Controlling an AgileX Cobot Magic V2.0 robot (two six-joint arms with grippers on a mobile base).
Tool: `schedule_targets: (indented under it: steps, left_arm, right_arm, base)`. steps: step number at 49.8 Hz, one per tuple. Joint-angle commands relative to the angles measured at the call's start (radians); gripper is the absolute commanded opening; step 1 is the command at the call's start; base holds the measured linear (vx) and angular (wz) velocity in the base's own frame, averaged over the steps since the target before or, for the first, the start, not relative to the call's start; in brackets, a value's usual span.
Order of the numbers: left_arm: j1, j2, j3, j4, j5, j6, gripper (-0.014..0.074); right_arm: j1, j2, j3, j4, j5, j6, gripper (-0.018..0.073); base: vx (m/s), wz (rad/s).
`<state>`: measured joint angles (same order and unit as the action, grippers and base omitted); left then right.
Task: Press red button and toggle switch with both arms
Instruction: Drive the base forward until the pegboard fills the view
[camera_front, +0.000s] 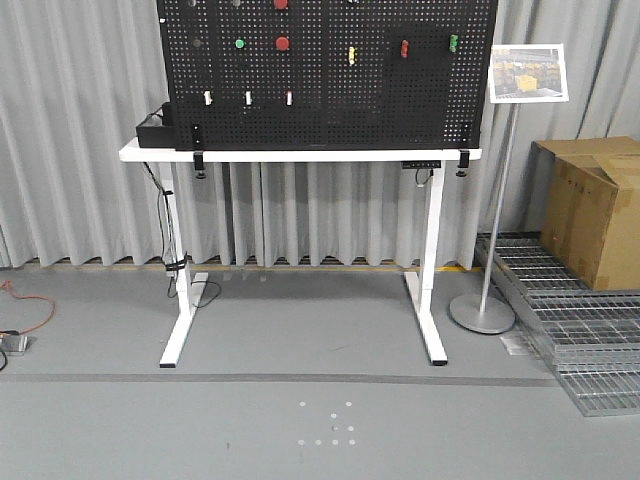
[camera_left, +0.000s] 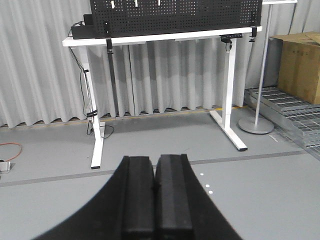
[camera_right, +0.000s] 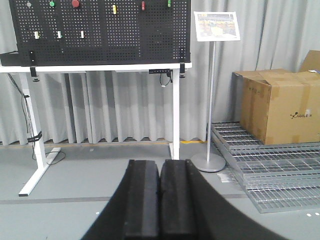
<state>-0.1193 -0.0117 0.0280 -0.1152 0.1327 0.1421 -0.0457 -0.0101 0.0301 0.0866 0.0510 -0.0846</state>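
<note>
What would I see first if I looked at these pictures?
The big black pegboard on the white table in the middle, dotted with a red button and a green button. On the right stands a brown cardboard box. Up close, the left gripper and right gripper are both shut.

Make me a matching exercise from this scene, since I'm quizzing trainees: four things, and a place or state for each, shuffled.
Things:
1 red button
2 box
3 sign
4 left gripper

Descriptions:
A shut
B atop a pole
C just right of the green button
D far right, by the gratings

Pairs: 1-C, 2-D, 3-B, 4-A.
</note>
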Motion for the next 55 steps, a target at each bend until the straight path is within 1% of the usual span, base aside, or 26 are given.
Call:
schedule_targets:
  steps: [1,38,55]
  left_arm:
    - [-0.002,-0.016,0.034,-0.002,-0.077,-0.003,0.0001]
    - [-0.002,-0.016,0.034,-0.002,-0.077,-0.003,0.0001]
    - [-0.002,-0.016,0.034,-0.002,-0.077,-0.003,0.0001]
  right_arm:
    - [-0.007,-0.016,0.012,-0.003,-0.082,-0.003,-0.0003]
    - [-0.007,-0.016,0.012,-0.003,-0.082,-0.005,-0.0003]
    - [-0.007,-0.016,0.012,-0.003,-0.082,-0.005,-0.0003]
  base:
    - [0.00,0.00]
    - [0.01,0.00]
    - [0.14,0.08]
